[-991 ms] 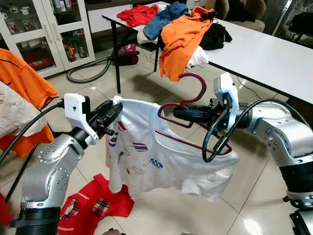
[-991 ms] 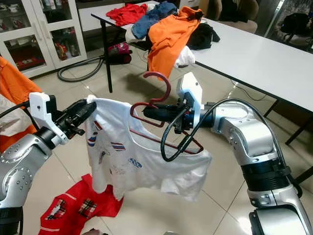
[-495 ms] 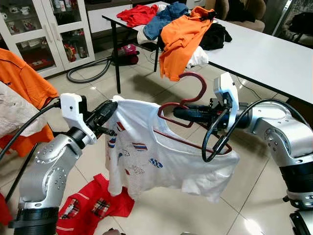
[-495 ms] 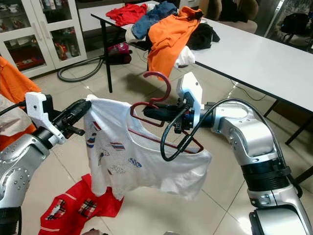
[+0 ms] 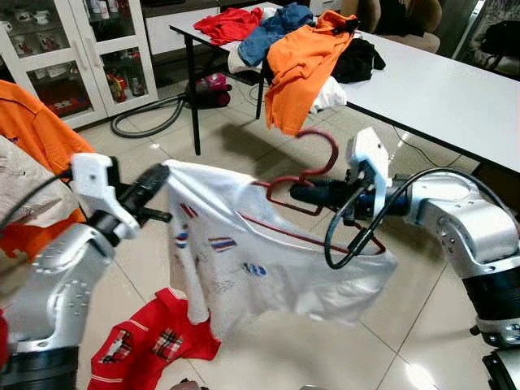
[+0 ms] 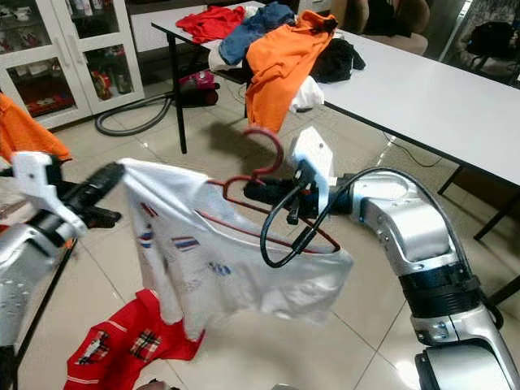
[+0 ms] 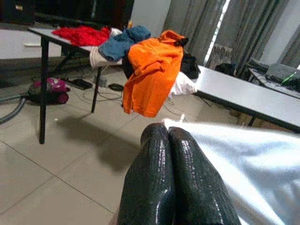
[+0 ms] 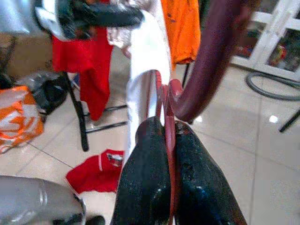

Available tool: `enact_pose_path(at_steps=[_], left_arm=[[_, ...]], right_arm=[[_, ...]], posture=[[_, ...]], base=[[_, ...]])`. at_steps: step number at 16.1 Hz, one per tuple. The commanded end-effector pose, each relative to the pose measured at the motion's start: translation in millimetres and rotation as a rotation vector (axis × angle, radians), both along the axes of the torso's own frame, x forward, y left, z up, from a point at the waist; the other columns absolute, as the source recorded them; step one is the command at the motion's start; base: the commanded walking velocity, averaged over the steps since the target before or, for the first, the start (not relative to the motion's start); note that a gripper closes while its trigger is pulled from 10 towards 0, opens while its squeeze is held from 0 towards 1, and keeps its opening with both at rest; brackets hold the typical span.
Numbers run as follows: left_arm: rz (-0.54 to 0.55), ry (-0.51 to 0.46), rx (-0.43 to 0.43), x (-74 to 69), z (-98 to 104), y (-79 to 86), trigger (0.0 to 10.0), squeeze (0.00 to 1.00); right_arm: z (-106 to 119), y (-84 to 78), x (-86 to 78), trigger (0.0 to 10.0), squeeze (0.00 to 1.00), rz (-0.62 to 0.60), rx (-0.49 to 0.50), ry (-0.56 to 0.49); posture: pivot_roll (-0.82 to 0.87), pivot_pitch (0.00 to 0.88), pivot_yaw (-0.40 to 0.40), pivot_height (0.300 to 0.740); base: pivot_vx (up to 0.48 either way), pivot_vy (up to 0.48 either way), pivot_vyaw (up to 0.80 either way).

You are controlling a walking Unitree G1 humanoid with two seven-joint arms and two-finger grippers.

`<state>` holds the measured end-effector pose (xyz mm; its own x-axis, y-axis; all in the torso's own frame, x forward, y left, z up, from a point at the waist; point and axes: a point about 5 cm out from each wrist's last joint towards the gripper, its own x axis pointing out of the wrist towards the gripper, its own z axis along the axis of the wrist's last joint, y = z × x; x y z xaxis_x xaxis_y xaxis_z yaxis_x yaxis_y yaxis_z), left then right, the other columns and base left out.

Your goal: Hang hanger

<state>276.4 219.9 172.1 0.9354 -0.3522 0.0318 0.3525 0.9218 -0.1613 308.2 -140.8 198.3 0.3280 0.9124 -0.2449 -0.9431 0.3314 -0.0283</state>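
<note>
A tiled floor (image 5: pixel 268 357) is seen, with a white table (image 5: pixel 439 89) piled with clothes at one o'clock. The red hanger (image 5: pixel 313 171) is pinched at its neck by the right gripper (image 5: pixel 302 192); the white T-shirt (image 5: pixel 244 260) draped on it is clamped at one shoulder by the left gripper (image 5: pixel 154 175). Hanging on a rail appears not yet done.

Bright even room light, left arm motion-blurred

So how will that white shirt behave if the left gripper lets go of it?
Likely floppy: the white shirt sags between left gripper and red hanger, so its freed end should probably drop. The right gripper clamps the hanger, so it probably stays up.
</note>
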Motion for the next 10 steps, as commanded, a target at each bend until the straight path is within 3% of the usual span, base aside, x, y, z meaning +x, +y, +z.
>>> enact_pose_path(at_steps=[1,7,10], left_arm=[[-0.022,-0.039,-0.005,-3.5,12.5,-2.4,0.0,0.00],[-0.147,0.021,-0.049,-16.1,4.2,-35.8,0.0,0.00],[-0.109,0.032,-0.031,-15.0,4.0,-31.5,0.0,0.00]], right_arm=[[-3.0,-6.2,4.6,10.0,0.00,-0.052,-0.045,-0.016],[21.5,8.6,11.0,10.0,0.00,-0.066,0.159,-0.099],[27.2,10.2,9.1,10.0,0.00,-0.045,0.208,-0.111]], posture=[[-0.10,0.000,-0.056,0.740],[-0.09,0.000,-0.052,0.740],[-0.10,0.000,-0.051,0.740]], base=[[0.000,0.000,0.00],[0.000,0.000,0.00],[0.000,0.000,0.00]])
